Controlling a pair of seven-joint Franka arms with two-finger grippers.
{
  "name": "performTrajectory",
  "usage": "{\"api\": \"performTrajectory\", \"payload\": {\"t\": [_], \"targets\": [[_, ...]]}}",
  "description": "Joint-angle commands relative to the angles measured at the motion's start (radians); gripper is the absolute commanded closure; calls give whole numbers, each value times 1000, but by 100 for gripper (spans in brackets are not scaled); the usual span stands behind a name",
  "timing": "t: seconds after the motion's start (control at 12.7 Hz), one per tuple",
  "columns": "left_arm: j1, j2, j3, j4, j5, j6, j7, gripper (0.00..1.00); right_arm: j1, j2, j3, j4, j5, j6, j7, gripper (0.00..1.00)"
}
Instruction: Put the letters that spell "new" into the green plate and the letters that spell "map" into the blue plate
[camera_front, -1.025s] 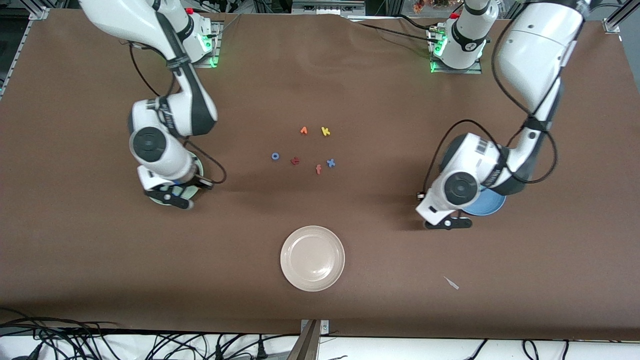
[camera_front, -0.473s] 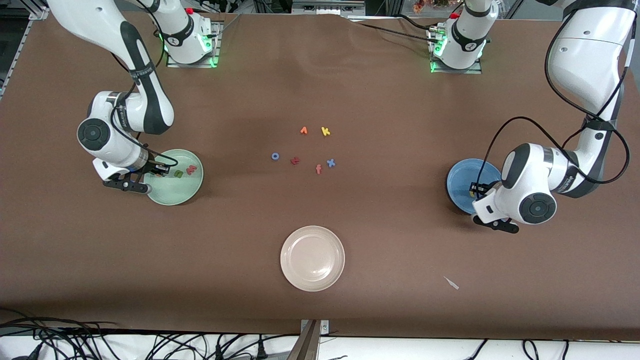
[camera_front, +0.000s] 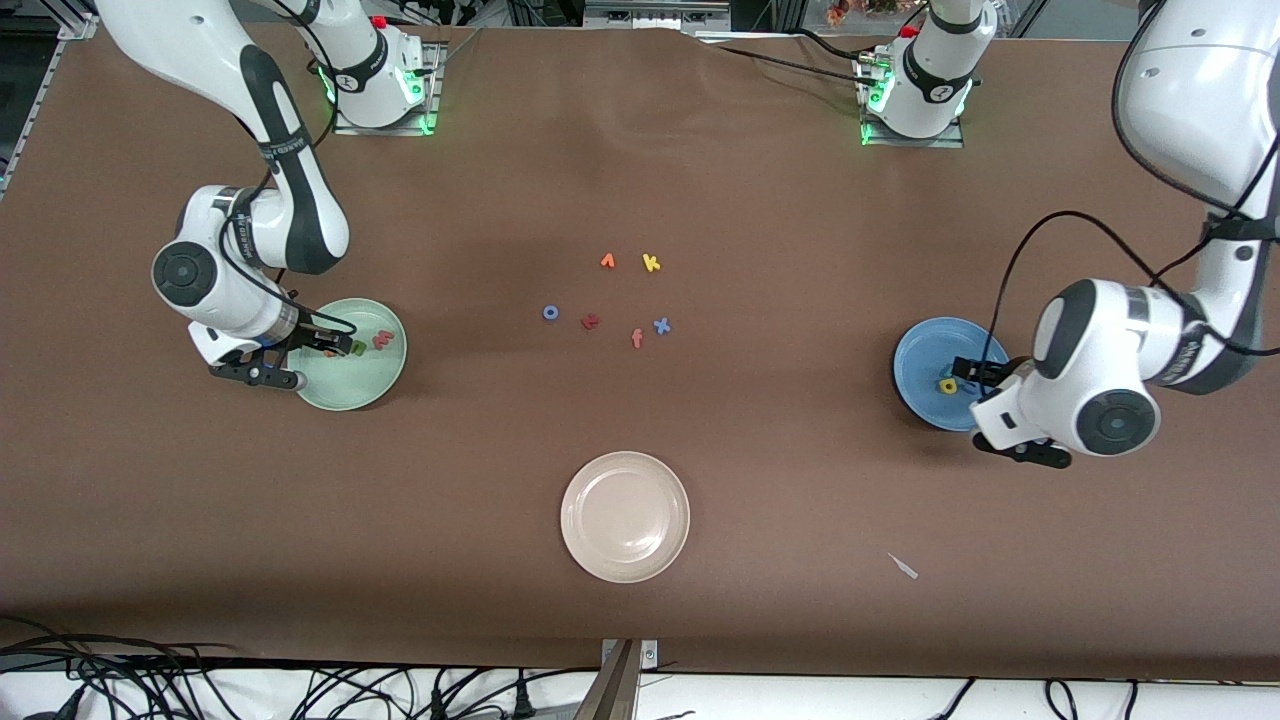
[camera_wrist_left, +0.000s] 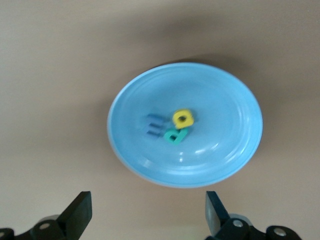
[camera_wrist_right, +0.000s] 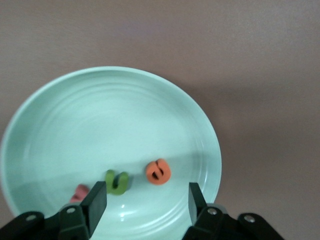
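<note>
Foam letters: all six task letters are now seen lying in plates, none held.
Change, right arm: half a second earlier only the n (camera_wrist_right: 117, 182) and w (camera_wrist_right: 80, 192) showed in the green plate (camera_front: 352, 392); the orange e (camera_wrist_right: 158, 171) is now seen lying there too, released.
Change, left arm: the left gripper (camera_wrist_left: 147, 216) has been drawn off toward its own end of the table, and the yellow a (camera_wrist_left: 182, 118) has been left in the blue plate (camera_front: 918, 372).
Right gripper (camera_wrist_right: 144, 199): fingers spread and empty, held low over the green plate.
Left gripper: fingers spread wide and empty, held just off the blue plate's rim.
Blue plate contents: m (camera_wrist_left: 154, 125), a and p (camera_wrist_left: 175, 135) are clustered near the centre, touching or nearly so.
Green plate contents: w, n and e are set in a loose row, slightly apart.
Orientation: the row's long axis is run across the right gripper's finger gap; the n is seen inverted in the right wrist view. The m's long axis runs up and down in the left wrist view.
Meaning for task: both words are judged sorted; only withdrawal of the arms appears left.
Leftovers: spare letters (camera_front: 650, 263) are left at mid-table, the white plate (camera_front: 625, 517) bare.
</note>
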Motion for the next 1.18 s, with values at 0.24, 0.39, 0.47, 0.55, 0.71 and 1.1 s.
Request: {"api": "performTrajectory", "payload": {"t": [0.24,0.39,0.47,0.55,0.71,1.1], "targets": [[23,-197,85,-28,-155,-54,7,0,-2,-79,-6,349,22,-436,-158,7],[-15,-373,161,-200,-169,61,3,0,-4,-86,-24,499,9,-599,-187,0],[-44,-450,207,-263,-172,123,-23,0,-5,-83,-30,552,7,-644,-205,0],[-72,-515,248,-300,-172,151,-57,0,-39,-85,-24,580,8,-656,-230,0],[-121,-602,281,-316,-189,153,-60,0,-128,-126,17,600,22,-658,-256,0],[-185,-727,269,-271,-218,40,-65,0,-459,-264,408,627,-166,-791,-246,0]]}}
